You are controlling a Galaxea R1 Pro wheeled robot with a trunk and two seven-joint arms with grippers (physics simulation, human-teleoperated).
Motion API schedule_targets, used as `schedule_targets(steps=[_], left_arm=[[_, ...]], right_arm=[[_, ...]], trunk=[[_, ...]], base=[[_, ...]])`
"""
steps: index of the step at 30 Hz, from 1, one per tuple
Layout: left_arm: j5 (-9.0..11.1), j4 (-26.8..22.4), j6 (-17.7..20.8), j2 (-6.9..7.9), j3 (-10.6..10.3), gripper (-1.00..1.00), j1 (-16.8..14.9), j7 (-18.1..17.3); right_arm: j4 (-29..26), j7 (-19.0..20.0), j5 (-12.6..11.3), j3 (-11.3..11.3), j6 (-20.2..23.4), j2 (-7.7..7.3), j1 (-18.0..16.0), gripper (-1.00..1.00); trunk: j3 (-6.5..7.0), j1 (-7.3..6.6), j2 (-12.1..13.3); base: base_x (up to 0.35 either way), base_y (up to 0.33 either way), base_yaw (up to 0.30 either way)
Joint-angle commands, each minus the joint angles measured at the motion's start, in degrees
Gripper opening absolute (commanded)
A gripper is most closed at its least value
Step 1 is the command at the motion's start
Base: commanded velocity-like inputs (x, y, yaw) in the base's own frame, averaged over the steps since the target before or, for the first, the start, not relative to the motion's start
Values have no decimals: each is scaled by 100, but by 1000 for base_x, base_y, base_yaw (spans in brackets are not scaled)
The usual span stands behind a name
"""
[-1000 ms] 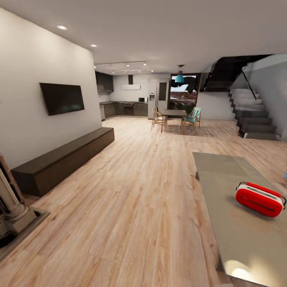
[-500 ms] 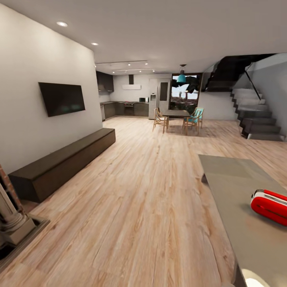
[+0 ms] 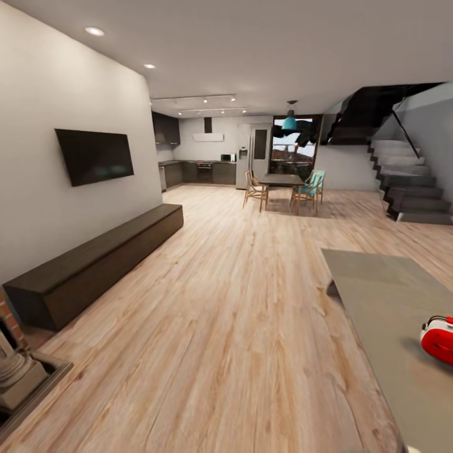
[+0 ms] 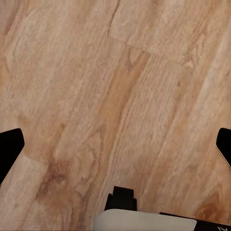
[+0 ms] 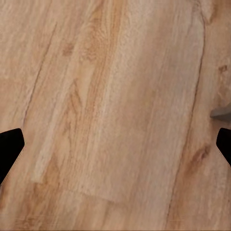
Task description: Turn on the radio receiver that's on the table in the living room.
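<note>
Floor (image 3: 233, 327) is light wood planks w/ visible grain (satin sheen). Table (image 3: 390, 302) top smooth grey, glossy. Radio receiver (image 3: 438, 338): shiny red plastic-looking shell.

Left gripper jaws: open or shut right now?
Open. In the left wrist view the left gripper has its two dark fingertips at opposite edges, with bare wood floor between them.

Head camera high, facing forward down the long wood floor (image 3: 220, 302) toward the distant kitchen (image 3: 201, 167), both wrist cameras facing straight down, close over that same floor
</note>
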Motion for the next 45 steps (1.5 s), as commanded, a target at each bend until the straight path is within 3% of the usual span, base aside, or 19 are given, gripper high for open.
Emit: schedule_targets(steps=[1, 45], left_arm=[[0, 0, 0, 0, 0, 100, 1, 1], [-9, 0, -1, 0, 26, 100, 2, 11]], right_arm=[[0, 0, 0, 0, 0, 0, 0, 100], [0, 0, 0, 0, 0, 0, 0, 100]], trunk=[[0, 0, 0], [0, 0, 0]], base=[[322, 8, 0], [323, 0, 0]])
